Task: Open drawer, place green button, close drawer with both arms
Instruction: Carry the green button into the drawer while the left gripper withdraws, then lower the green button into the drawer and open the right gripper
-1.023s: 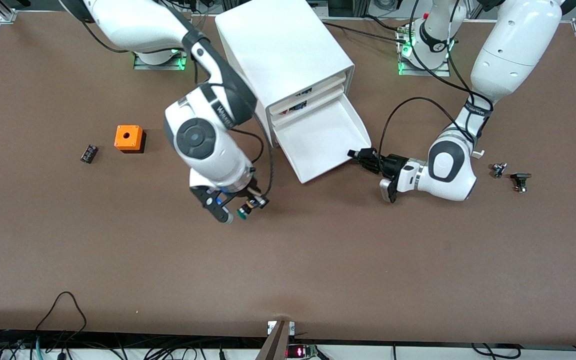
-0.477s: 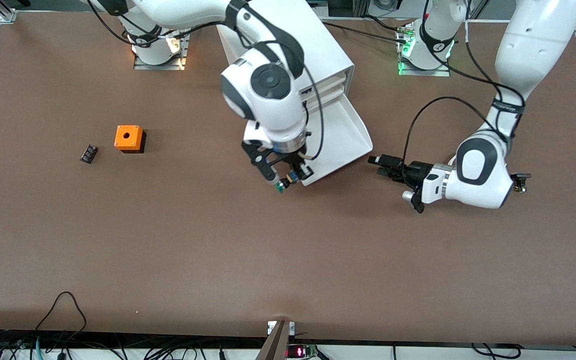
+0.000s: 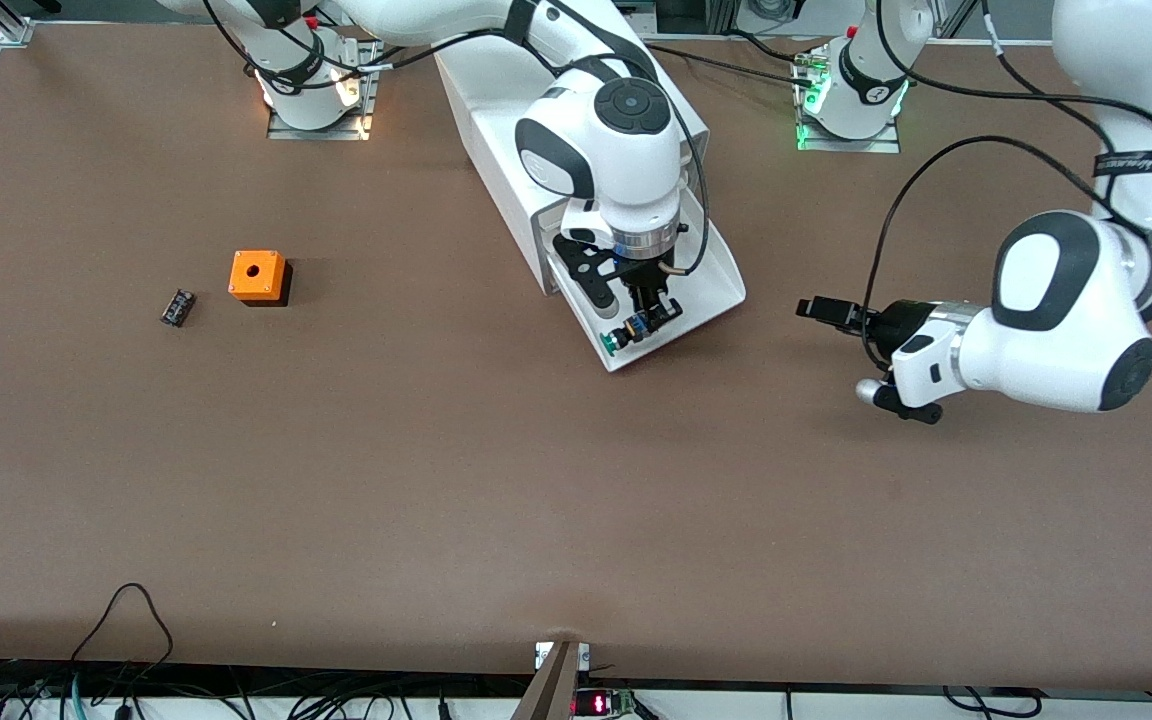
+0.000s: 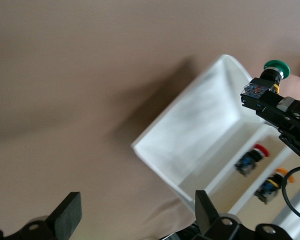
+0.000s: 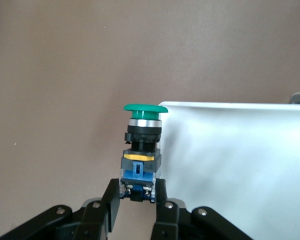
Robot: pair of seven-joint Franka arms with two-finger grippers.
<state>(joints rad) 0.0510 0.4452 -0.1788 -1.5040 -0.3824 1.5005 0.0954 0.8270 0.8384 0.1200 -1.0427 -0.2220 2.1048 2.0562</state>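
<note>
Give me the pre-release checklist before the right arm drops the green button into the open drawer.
1. Drawer pulled out of the cabinet: ok.
2. Button held in the right pincer, fingers shut on its blue base: ok.
3. Button over the drawer tray, not the table: cannot tell; it hangs at the drawer's front corner, green cap close to the rim.
4. Left pincer clear of the drawer, open, over the table toward the left arm's end: ok.
5. Tray floor free where the button would land: ok.
</note>
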